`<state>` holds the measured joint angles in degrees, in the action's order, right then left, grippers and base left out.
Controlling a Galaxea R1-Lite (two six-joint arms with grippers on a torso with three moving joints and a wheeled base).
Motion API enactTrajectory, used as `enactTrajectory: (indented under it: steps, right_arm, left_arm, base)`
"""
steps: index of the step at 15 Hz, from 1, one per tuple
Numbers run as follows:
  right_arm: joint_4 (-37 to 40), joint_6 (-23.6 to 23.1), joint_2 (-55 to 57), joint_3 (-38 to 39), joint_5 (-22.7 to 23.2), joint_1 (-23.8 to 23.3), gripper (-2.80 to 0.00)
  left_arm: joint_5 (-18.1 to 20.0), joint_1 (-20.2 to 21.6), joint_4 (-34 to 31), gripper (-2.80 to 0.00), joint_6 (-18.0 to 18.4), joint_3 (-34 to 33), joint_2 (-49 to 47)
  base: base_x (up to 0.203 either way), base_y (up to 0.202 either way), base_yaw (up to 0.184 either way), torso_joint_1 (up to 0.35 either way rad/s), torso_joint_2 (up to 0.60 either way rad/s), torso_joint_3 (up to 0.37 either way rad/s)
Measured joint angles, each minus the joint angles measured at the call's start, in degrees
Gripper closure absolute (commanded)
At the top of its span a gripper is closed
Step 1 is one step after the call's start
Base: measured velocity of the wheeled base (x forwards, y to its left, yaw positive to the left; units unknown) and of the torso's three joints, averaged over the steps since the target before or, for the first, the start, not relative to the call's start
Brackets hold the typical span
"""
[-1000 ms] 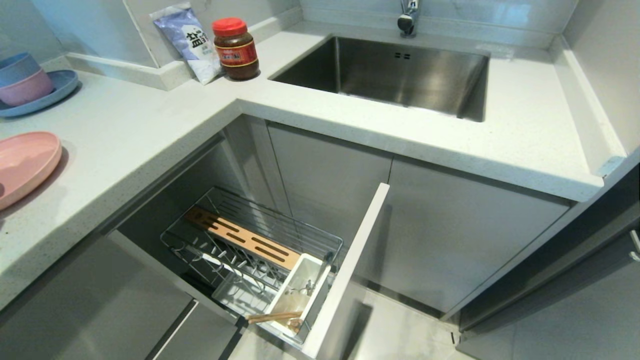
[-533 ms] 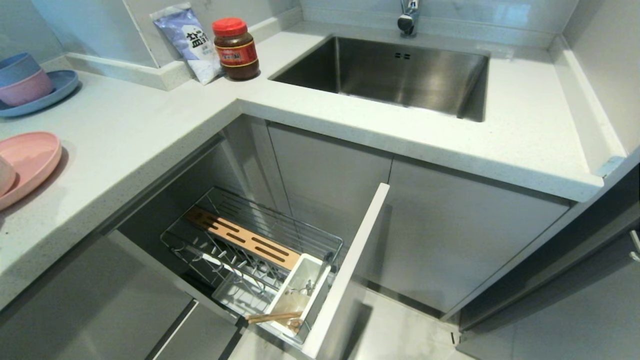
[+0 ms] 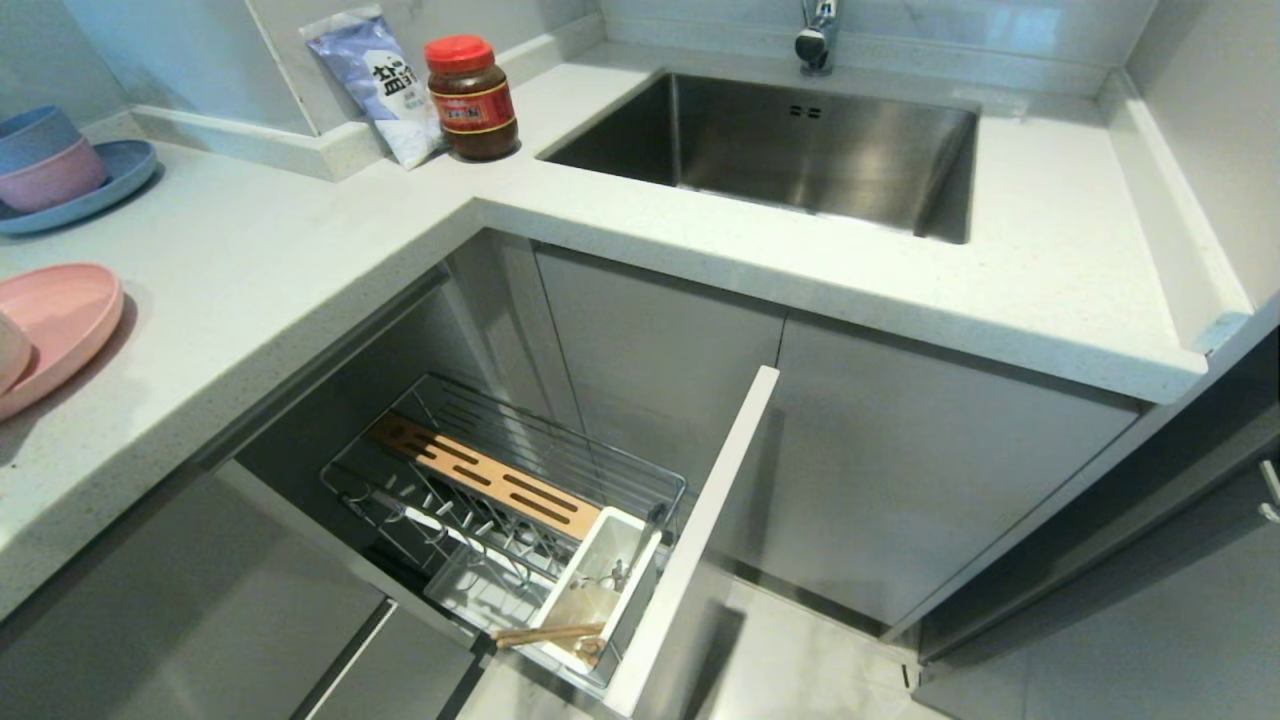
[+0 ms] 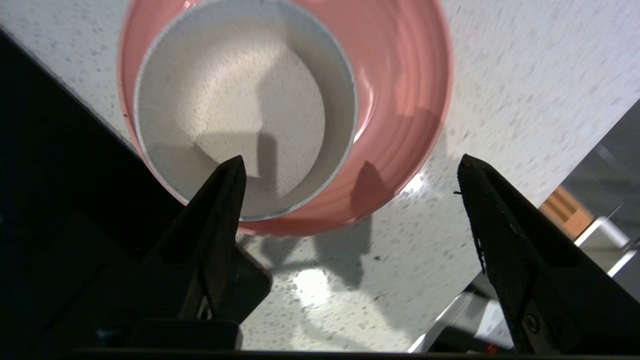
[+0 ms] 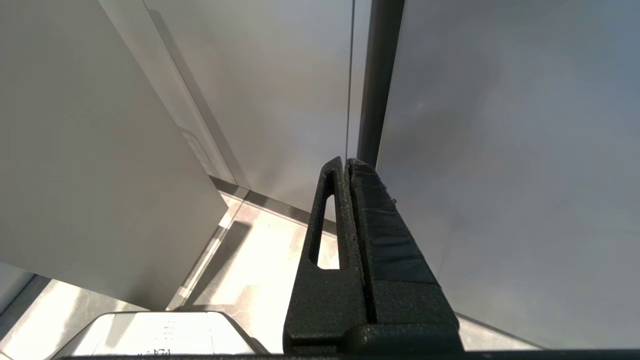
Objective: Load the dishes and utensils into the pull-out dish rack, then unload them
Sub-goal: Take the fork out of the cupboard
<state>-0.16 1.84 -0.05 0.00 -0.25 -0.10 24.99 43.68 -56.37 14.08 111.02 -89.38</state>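
The cream-white bowl point(image 4: 235, 100) sits inside the pale-pink plate point(image 4: 400, 100) on the speckled counter; in the head view the plate point(image 3: 55, 320) lies at the far left with the bowl's edge point(image 3: 8, 350) just showing. My left gripper point(image 4: 350, 160) hovers above them, open and empty, one fingertip point(image 4: 232, 172) over the bowl's rim. The pull-out dish rack point(image 3: 420, 500) stands open below the counter. Chopsticks point(image 3: 545, 633) and a slim silver fork point(image 3: 615, 577) rest in its white caddy point(image 3: 640, 575). My right gripper point(image 5: 346, 161) is shut and empty, parked by the cabinet doors.
The rack's grey front panel point(image 3: 700, 530) juts out towards me. A blue plate point(image 3: 120, 180) with stacked bowls point(image 3: 45, 160), a salt bag point(image 3: 385, 85) and a red-lidded jar point(image 3: 470, 98) stand at the back of the counter. The sink point(image 3: 800, 150) is on the right.
The cream-white bowl's edge has come into view on the pink plate at the far left of the head view. Nothing else has moved.
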Motion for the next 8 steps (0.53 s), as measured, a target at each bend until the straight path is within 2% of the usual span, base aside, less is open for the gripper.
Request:
enactTrajectory:
  steps: [3,4,6,8]
  right_arm:
    - [0.02,0.0,0.0,0.0,0.0,0.05,0.0]
    - [0.0,-0.01,0.0,0.0,-0.01,0.02,0.0]
    - [0.0,0.0,0.0,0.0,-0.02,-0.01,0.0]
    - [0.0,0.0,0.0,0.0,-0.02,0.0,0.0]
  left_arm:
    - [0.09,-1.12,6.3,-2.8,-11.75,-0.05,2.98]
    - [0.12,-1.58,8.97,0.0,-16.11,-0.28,4.18]
    - [-0.03,-3.45,14.13,0.0,-24.78,-0.9,6.83]
    - [-0.14,-5.45,15.66,0.0,-31.29,-1.21,9.48]
  base:
    - [0.0,0.0,0.0,0.0,0.0,0.0]
    - [0.0,0.0,0.0,0.0,0.0,0.0]
    - [0.0,0.0,0.0,0.0,0.0,0.0]
    - [0.0,0.0,0.0,0.0,0.0,0.0]
